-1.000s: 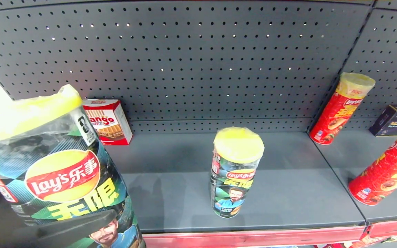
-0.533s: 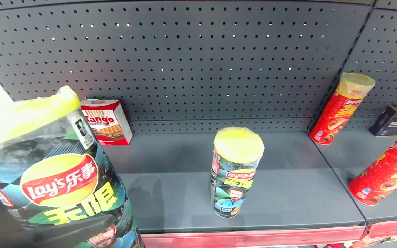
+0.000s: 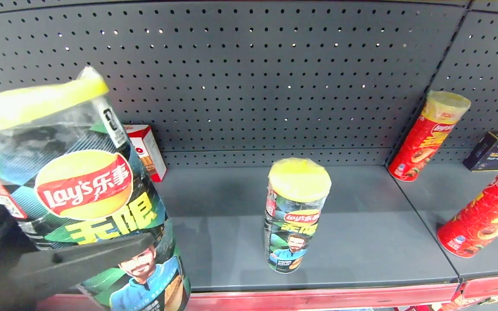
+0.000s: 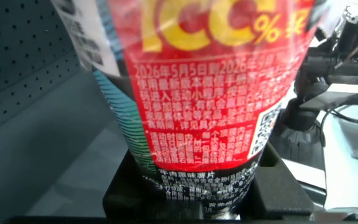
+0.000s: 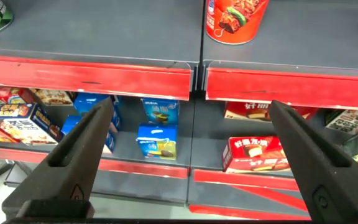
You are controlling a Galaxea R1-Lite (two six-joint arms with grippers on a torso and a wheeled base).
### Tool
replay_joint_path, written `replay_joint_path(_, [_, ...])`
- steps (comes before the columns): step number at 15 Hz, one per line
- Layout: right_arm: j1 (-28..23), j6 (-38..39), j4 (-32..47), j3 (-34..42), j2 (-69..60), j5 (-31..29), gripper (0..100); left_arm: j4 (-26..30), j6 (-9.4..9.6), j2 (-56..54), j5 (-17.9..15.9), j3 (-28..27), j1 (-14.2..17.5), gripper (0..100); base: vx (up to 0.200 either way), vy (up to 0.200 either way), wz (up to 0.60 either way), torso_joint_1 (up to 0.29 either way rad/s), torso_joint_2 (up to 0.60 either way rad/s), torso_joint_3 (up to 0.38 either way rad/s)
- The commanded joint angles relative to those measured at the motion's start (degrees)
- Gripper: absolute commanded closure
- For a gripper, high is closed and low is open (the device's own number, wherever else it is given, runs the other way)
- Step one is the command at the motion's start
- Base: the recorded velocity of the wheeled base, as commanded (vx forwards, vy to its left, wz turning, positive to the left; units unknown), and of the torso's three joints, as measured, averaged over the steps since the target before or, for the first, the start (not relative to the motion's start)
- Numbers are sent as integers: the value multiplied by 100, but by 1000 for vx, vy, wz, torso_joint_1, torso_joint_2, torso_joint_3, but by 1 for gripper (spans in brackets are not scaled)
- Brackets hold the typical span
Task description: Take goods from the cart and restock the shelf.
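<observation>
Pincer on my left (image 4: 199, 198) clamps a green-labelled, yellow-lidded chip can (image 3: 84, 185) before the shelf (image 3: 361, 242); my right pincer (image 5: 191, 106) gapes apart.

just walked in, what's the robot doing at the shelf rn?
Restocking. The left gripper is shut on a green-and-black cylindrical chip can with a yellow lid, held before the left end of the grey metal shelf, not yet set down. A matching can stands upright mid-shelf, a red-and-white carton sits behind at the left, and two red chip cans are farther right. The right gripper hangs open and empty.
</observation>
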Motion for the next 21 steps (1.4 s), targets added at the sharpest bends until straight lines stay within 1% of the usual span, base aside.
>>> replay_joint_path(1, [0, -2, 4, 5, 34, -2, 0, 111, -31, 473, -18, -380, -76, 100, 0, 0, 0, 0, 0, 0])
replay_joint_path(4, [8, -2, 4, 5, 34, -2, 0, 147, -48, 552, 96, -556, -15, 100, 0, 0, 0, 0, 0, 0])
replay_joint_path(5, [0, -2, 4, -4, 34, -2, 0, 357, -22, 667, 105, -697, -15, 100, 0, 0, 0, 0, 0, 0])
replay_joint_path(6, [0, -2, 4, 5, 34, -2, 0, 832, 40, 851, 105, -1075, -59, 100, 0, 0, 0, 0, 0, 0])
replay_joint_path(7, [0, -2, 4, -4, 25, -2, 0, 1078, 57, 948, 246, -1321, -489, 100, 0, 0, 0, 0, 0, 0])
replay_joint_path(8, [8, -2, 4, 5, 34, -2, 0, 1192, 57, 1027, 430, -1461, -788, 100, 0, 0, 0, 0, 0, 0])
replay_joint_path(9, [0, -2, 4, -4, 34, -2, 0, 1236, 136, 1343, 536, -1716, -762, 100, 0, 0, 0, 0, 0, 0])
replay_joint_path(10, [0, -2, 4, -4, 34, -2, 0, 1307, 409, 1730, 527, -1980, -753, 100, 0, 0, 0, 0, 0, 0])
replay_joint_path(11, [8, -2, -5, 5, 34, -2, 0, 1298, 488, 1853, 536, -2103, -762, 100, 0, 0, 0, 0, 0, 0])
replay_joint_path(12, [0, -2, -5, 5, 34, -2, 0, 1254, 708, 2178, 650, -2323, -779, 100, 0, 0, 0, 0, 0, 0])
replay_joint_path(13, [0, -2, 4, -4, 25, -2, 0, 1307, 998, 2486, 747, -2639, -727, 100, 0, 0, 0, 0, 0, 0])
replay_joint_path(14, [8, -2, 4, -4, 34, -2, 0, 1228, 1174, 2846, 879, -2859, -542, 100, 0, 0, 0, 0, 0, 0])
replay_joint_path(15, [8, -2, 4, -4, 34, -2, 0, 1201, 1217, 2960, 905, -2929, -463, 100, 0, 0, 0, 0, 0, 0])
replay_joint_path(16, [0, -2, 4, -4, 34, -2, 0, 990, 1349, 3435, 905, -3316, -313, 100, 0, 0, 0, 0, 0, 0])
replay_joint_path(19, [8, -2, 4, 5, 34, -2, 0, 568, 1349, 3945, 958, -3632, -252, 100, 0, 0, 0, 0, 0, 0])
replay_joint_path(21, [8, -2, 4, -4, 34, -2, 0, 252, 1349, 4085, 923, -3632, -138, 100, 0, 0, 0, 0, 0, 0])
